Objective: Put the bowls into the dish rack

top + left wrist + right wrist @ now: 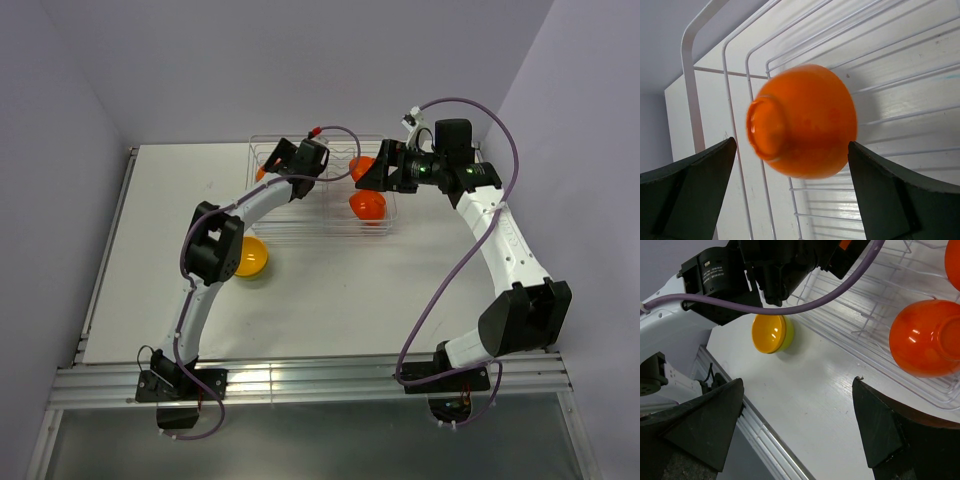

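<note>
The clear dish rack [300,215] stands at the back of the table. My left gripper [272,163] is open over its left end. In the left wrist view a blurred orange bowl [802,122] lies on its side between the spread fingers [700,175], over the rack's ribs [900,60], touching neither. A red-orange bowl [367,206] sits upside down in the rack's right part and shows in the right wrist view [925,337]. Another orange bowl [360,168] behind it is partly hidden by my right gripper [368,172], which is open and empty [798,382]. A yellow bowl [250,258] lies on the table.
The left arm's forearm [765,270] crosses above the yellow bowl [771,333]. The table's raised rim [105,260] runs down the left side and an aluminium rail [320,380] along the near edge. Grey walls close in the back and sides.
</note>
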Controlling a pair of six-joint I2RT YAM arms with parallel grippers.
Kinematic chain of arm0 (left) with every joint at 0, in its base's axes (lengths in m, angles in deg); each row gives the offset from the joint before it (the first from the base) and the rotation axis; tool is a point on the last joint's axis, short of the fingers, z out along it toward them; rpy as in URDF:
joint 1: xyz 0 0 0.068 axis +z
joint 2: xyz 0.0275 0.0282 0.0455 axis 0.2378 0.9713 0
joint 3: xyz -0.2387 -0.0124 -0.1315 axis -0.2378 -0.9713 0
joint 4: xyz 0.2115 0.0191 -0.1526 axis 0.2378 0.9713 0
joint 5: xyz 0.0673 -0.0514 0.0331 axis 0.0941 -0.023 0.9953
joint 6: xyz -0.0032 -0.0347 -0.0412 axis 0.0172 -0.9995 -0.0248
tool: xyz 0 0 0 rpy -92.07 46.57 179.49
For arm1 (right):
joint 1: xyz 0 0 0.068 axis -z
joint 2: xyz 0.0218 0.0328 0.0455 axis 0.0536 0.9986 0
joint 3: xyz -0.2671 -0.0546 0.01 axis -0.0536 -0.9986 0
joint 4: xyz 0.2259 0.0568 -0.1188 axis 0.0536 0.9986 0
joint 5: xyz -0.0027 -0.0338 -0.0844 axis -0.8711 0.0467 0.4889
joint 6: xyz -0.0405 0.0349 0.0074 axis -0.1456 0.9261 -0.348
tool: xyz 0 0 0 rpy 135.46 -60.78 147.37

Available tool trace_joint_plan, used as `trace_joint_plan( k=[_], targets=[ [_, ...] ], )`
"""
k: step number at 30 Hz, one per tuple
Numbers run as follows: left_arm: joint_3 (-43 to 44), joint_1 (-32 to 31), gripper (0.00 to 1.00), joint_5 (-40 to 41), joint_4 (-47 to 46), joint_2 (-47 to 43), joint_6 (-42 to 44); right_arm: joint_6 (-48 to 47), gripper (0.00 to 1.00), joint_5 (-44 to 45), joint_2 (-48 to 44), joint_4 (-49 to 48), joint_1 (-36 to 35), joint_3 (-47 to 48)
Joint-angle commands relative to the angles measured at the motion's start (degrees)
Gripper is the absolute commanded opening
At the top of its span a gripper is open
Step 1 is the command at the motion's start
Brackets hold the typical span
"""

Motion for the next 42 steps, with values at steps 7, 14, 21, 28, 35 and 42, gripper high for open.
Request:
trace_joint_plan(
  k=[7,14,21,28,35,42],
  targets=[
    [4.20,0.12,1.00,-5.71,2.78,-0.48,-2.80,-0.55,0.96,-0.22,-1.17,-1.78,0.50,-0.63],
    [5.08,0.91,1.00,-5.28,3.48,0.04,-3.15,-0.72,0.96,-0.13,-1.09,-1.61,0.41,-0.54],
    [6.14,2.40,0.99,-4.14,4.36,1.27,-3.16,-0.90,0.96,0.05,-1.26,-1.43,0.41,-0.28],
    [7.63,4.25,0.99,-3.08,2.61,2.94,-1.31,-0.99,0.96,0.22,-1.26,-1.26,0.41,-0.01],
    [5.79,4.78,1.00,-7.73,-1.51,-1.52,-2.27,-1.60,0.96,0.40,-2.05,-1.17,0.50,-0.54],
    [2.97,4.86,0.99,-15.90,-6.97,-11.63,-7.54,-3.79,0.96,1.19,-2.75,0.06,0.41,1.04]
  ],
)
